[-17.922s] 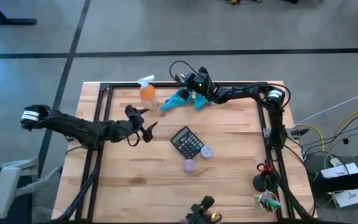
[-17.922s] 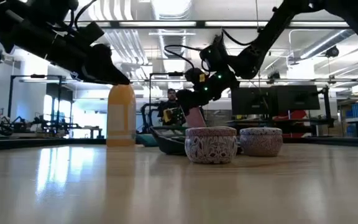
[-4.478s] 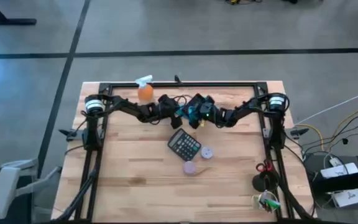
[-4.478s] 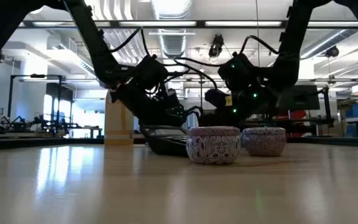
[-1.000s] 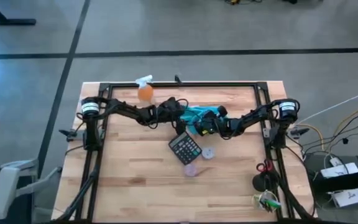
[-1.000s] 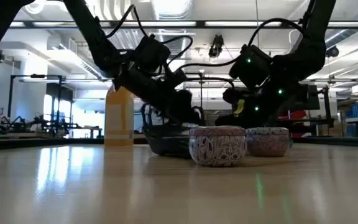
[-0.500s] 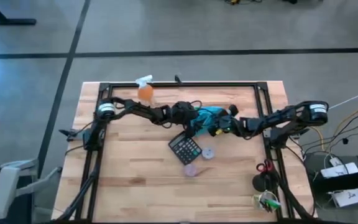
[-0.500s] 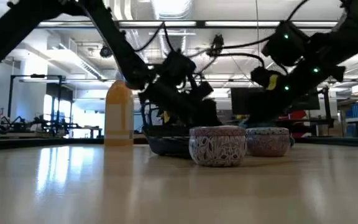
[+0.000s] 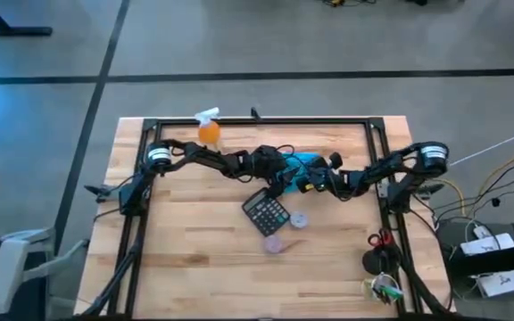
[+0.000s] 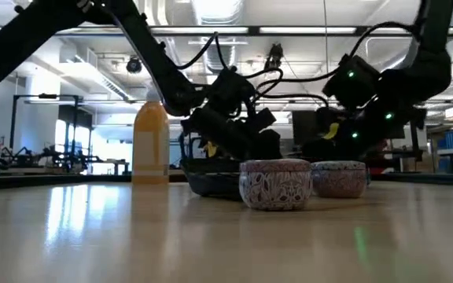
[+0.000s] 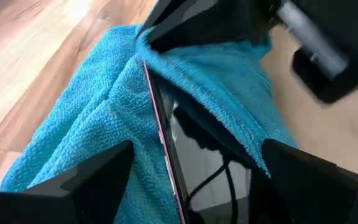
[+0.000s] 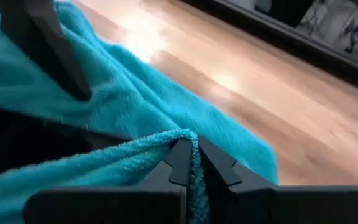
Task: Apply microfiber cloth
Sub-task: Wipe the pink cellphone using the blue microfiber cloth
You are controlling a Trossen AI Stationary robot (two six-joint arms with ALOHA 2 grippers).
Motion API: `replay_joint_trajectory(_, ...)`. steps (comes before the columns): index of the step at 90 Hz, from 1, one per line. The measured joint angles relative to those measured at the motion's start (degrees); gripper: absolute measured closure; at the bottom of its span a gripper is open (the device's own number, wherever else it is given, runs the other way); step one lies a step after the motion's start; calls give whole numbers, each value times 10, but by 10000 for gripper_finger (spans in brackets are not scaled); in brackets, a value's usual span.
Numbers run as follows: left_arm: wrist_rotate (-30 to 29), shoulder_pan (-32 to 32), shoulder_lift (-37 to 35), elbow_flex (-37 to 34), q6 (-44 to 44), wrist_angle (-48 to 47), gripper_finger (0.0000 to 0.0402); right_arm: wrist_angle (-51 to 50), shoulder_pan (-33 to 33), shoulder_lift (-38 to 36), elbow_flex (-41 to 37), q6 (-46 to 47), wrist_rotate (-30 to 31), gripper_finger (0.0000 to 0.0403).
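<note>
While both arms are meeting mid-table, the right gripper (image 12: pixel 194 163) is pinching a fold of the microfiber cloth (image 9: pixel 303 164) between clenched tips. Spread wide, the left gripper (image 11: pixel 191 168) is straddling a dark glossy slab with cloth draped just ahead and beside it. Cloth is partly on; spreading and wiping are apparently remaining.

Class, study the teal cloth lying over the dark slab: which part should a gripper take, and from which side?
Take a loose edge fold, as the right gripper does: it pinches a raised ridge of the microfiber cloth. Come in low from the right side, along the table. The cloth rises in a fold over a glossy dark slab, leaving something to pinch.
</note>
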Motion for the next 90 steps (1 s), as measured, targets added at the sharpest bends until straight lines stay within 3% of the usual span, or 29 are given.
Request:
replay_joint_trajectory(16,1,1,-1,-7,10,-1,54,111,-1,82,31,-69,-35,403)
replay_joint_trajectory(30,2,3,-1,-10,12,-2,54,124,16,78,29,-91,-46,403)
replay_joint_trajectory(44,3,7,-1,-13,11,-5,54,64,35,10,-8,-83,-47,403)
replay_joint_trajectory(69,4,10,0,-15,11,-5,54,-207,45,-144,-46,34,-2,403)
replay_joint_trajectory(90,4,10,0,-15,11,-4,54,-202,25,-153,-40,26,22,403)
